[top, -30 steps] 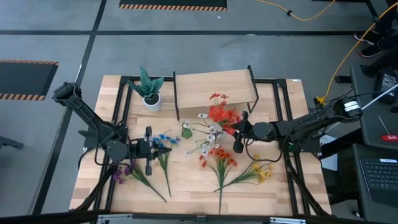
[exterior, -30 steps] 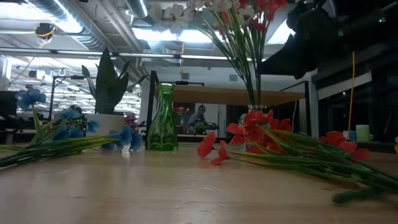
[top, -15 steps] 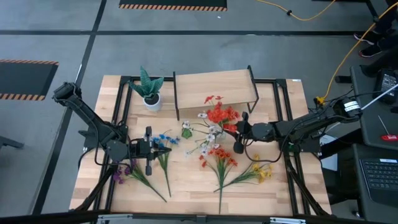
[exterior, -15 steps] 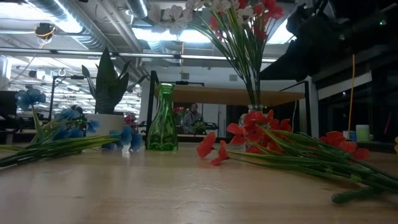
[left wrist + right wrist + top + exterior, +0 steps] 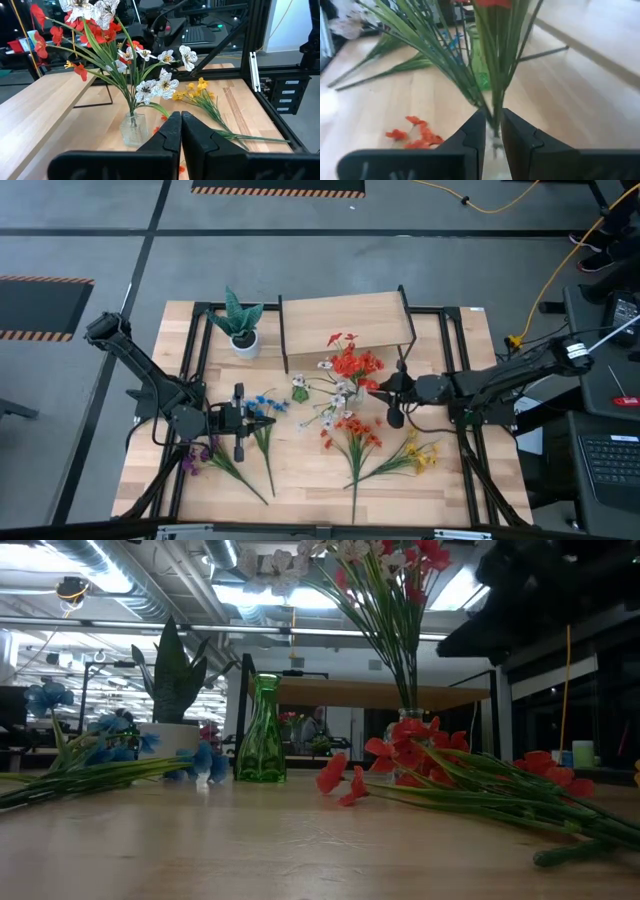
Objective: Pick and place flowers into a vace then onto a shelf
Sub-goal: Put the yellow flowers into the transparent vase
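right gripper: fingers nearly closed, empty, drawing back from the red-and-white flower bunch standing in the small clear glass vase, mid-bench by the light-wood shelf on black legs.
left gripper: fingers fully closed, empty, near blue flowers.
risk: thin stems slip; vase tips if the bunch gets dragged sideways.
risk 2: blossoms snag shelf edge.

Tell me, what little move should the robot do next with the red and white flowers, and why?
Probably draw the right hand back clear of the bunch. Its fingers are not holding the stems of the flowers just above the clear vase, and the stems already stand inside it, so the bunch would likely stay up alone.
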Tool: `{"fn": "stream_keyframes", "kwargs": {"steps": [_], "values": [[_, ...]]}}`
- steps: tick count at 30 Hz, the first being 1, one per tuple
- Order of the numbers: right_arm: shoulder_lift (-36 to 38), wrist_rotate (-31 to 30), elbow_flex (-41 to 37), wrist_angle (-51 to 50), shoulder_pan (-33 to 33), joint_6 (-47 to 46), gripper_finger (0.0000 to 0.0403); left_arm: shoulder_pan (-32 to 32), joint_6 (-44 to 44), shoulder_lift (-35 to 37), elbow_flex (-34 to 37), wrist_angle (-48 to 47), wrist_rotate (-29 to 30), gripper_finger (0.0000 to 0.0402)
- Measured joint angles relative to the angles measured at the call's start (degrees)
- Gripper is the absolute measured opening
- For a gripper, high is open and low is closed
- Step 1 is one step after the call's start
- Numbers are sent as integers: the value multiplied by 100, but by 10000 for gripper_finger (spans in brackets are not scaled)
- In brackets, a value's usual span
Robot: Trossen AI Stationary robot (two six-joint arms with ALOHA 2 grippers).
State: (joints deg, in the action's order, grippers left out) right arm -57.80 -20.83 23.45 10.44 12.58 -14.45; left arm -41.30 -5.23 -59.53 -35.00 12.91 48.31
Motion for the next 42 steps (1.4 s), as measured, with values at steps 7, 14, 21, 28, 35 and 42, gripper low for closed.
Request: {"fn": "stream_keyframes", "kwargs": {"steps": [7, 14, 21, 28, 35, 42], "values": [[-206, -379, 933, -1953, 741, -683, 52, 0, 235, 0, 0, 0, 0, 4], [-1134, -502, 2066, -3677, 1478, -1829, 6, 0, 151, 0, 0, 0, 1, 4], [-2420, -561, 3371, -4294, 2101, -1946, 8, 0, 151, 0, 0, 0, 0, 4], [-3551, -501, 4828, -6221, 2484, -3154, 8, 0, 154, 0, 0, 0, 0, 5], [-4212, -49, 5609, -7183, 2755, -3977, 4, 0, 484, 0, 0, 0, 0, 6], [-4423, 186, 5586, -7150, 2910, -4250, 49, -2, 494, 0, 0, 0, 0, 4]]}}
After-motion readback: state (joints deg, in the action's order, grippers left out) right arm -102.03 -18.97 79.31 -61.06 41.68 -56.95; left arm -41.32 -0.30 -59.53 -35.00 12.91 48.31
